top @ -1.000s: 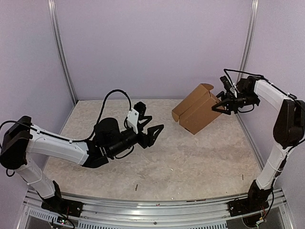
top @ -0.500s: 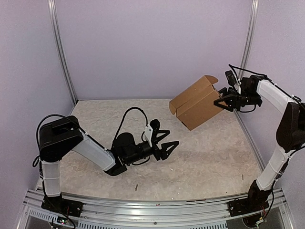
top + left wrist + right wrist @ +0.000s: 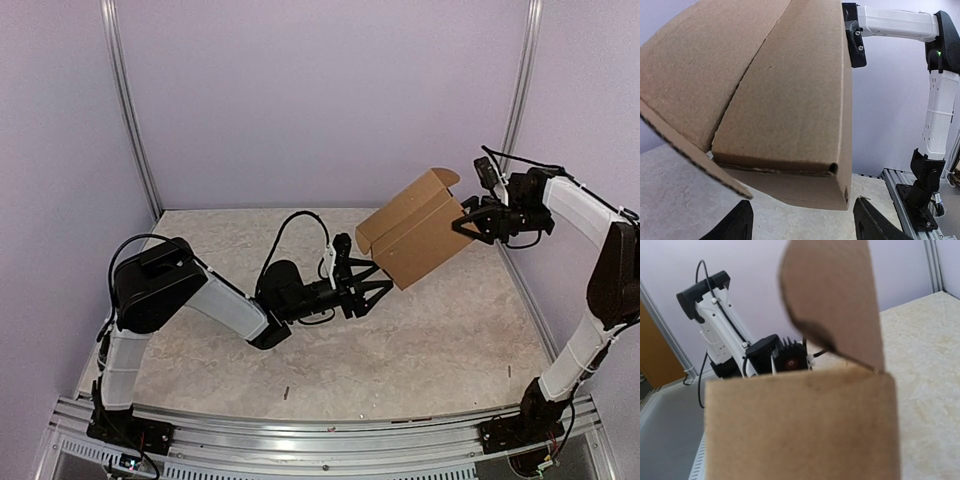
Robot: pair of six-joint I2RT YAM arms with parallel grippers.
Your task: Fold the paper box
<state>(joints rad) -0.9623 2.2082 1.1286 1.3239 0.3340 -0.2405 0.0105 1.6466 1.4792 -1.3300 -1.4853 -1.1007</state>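
Paper box: The paper box (image 3: 415, 228) is brown. It is up in the air over the far right part of the table (image 3: 420, 340).
Tilt: The box leans, and its low corner points down toward the left arm (image 3: 230, 305).
Box shape: It looks folded up into a box. A round tab (image 3: 447, 178) sticks up at the top. A side flap (image 3: 364, 238) hangs open at the left end.
Right gripper: The right gripper (image 3: 468, 222) is clamped on the right edge of the box and holds it off the table.
Right wrist view: The box (image 3: 800, 425) is very close and blurry and fills most of the view. The round tab (image 3: 832, 295) stands up above it. The right gripper's own fingers cannot be seen here.
Left gripper: The left gripper (image 3: 374, 287) is just under the low left corner of the box. Its jaws are spread apart and hold nothing.
Left wrist view: The two fingers (image 3: 735, 227) are at the bottom, one on each side. The box (image 3: 790, 100) hangs above them. There seems to be a small gap between them and the box, but it is hard to be sure.
Left arm: It stretches low over the table and reaches to the right.
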